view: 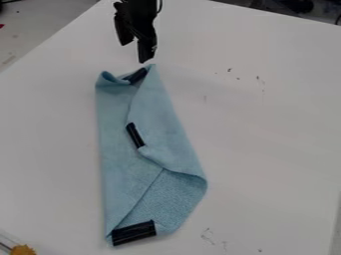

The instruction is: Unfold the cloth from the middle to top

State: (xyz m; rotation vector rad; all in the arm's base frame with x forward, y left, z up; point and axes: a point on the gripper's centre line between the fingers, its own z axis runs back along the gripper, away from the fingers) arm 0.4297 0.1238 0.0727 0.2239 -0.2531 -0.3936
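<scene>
Pincer (134, 52) hanging just beyond a folded cloth (160, 119)
Its fingers are standing apart near the tabletop's (266, 129) far-left corner; the cloth is lying toward the left edge, looking light and limp, its middle black strip (135, 135) probably offering the firmest hold.

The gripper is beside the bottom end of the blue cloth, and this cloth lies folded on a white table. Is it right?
Not the bottom end: the camera view shows the gripper near the top end of the blue cloth. The cloth does lie folded on a white table.
</scene>
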